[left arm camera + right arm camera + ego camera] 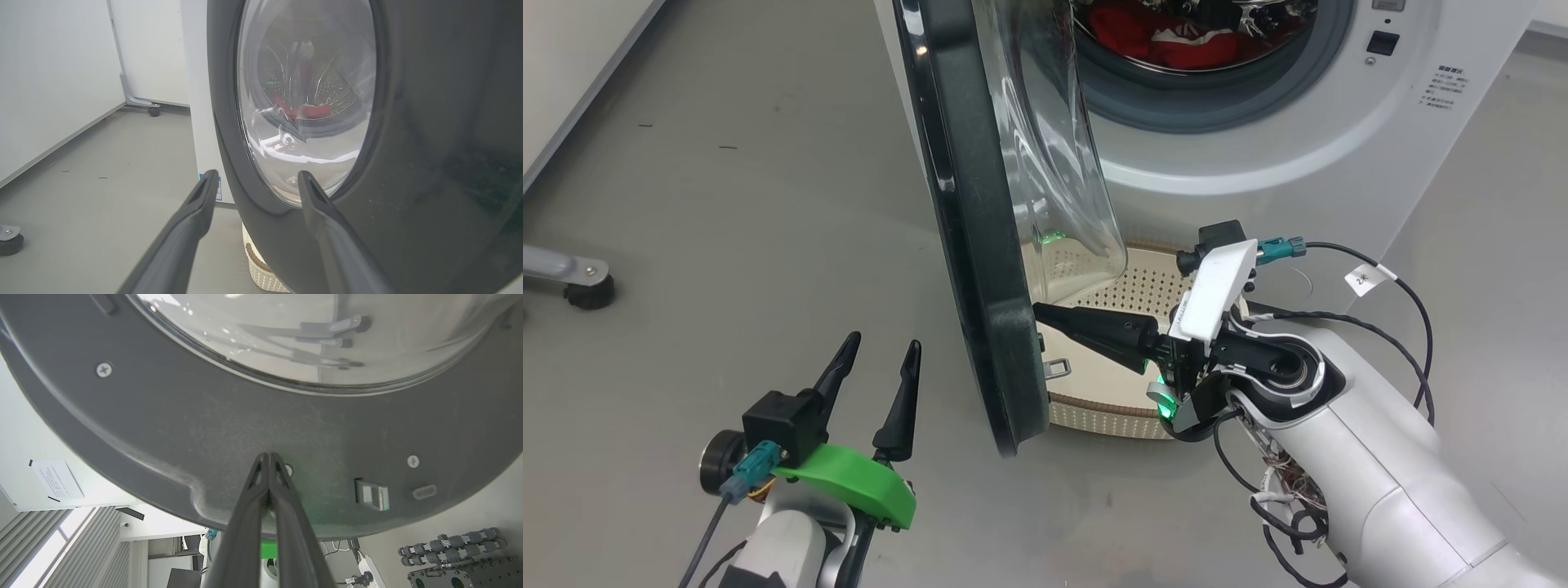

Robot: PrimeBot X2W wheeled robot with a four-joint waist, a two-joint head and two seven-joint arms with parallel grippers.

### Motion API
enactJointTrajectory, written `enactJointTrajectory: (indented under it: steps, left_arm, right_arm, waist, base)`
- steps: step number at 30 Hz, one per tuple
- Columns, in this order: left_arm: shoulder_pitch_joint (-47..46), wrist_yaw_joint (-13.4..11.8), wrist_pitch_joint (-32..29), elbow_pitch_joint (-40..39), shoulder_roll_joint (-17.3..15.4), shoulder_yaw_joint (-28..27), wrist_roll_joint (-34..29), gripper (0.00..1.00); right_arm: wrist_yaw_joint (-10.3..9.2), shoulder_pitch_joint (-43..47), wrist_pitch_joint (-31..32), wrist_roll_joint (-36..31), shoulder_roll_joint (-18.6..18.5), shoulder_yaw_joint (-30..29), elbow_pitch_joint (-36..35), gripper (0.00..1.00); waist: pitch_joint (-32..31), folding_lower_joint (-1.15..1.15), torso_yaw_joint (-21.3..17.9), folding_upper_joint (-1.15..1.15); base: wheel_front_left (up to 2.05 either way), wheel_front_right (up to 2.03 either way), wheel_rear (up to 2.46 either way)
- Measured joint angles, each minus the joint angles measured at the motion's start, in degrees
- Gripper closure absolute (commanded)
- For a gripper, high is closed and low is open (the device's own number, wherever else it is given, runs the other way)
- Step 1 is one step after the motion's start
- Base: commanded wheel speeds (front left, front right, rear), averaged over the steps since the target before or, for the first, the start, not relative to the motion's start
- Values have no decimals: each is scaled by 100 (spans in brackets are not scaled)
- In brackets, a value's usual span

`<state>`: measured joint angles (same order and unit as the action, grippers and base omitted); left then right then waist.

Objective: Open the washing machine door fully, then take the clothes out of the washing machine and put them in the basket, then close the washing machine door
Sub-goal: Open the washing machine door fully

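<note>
Door (964, 204): glossy black rim, clear glass (inner face matt).

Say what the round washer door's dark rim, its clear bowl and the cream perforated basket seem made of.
Dark door rim: likely moulded plastic, glossy with streak highlights. Clear bulging bowl: glass or clear plastic, mirror-like reflections; cannot tell which. Cream perforated basket: probably plastic, uniform moulded holes.

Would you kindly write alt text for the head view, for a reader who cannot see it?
The washing machine door stands partly open, with the right gripper, jaws shut, touching its inner rim. Red clothes lie inside the washing machine, the basket sits on the floor, and the left gripper hovers open at lower left.
</note>
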<state>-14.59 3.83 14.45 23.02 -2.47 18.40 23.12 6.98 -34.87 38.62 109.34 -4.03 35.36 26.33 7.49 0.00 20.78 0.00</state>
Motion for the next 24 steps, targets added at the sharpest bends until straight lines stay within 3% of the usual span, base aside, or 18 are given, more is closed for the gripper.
enactJointTrajectory:
  steps: [16,17,18,19,20,24]
  left_arm:
    - [81,-54,0,-44,3,-63,52,0]
    - [83,-58,0,-45,3,-68,52,0]
    - [86,-58,0,-45,3,-73,52,0]
    - [88,-58,0,-45,3,-70,52,0]
    - [90,-59,0,-45,3,-70,52,0]
    - [108,-59,0,-56,3,-70,52,0]
  right_arm:
    - [0,371,-731,360,33,-281,-67,100]
    - [0,417,-805,389,37,-333,-67,90]
    - [0,465,-884,428,38,-396,-68,58]
    - [0,507,-968,421,38,-449,-67,10]
    - [0,540,-1016,399,34,-486,-65,0]
    - [0,645,-1192,258,40,-559,-60,0]
  waist:
    - [-75,0,-43,0]
    - [-85,0,-53,0]
    - [-95,0,-64,0]
    - [-102,0,-74,0]
    - [-106,0,-82,0]
    - [-116,0,-100,0]
  base:
    - [0,0,0]
    - [0,0,0]
    - [0,0,0]
    - [0,0,0]
    - [0,0,0]
    - [0,0,0]
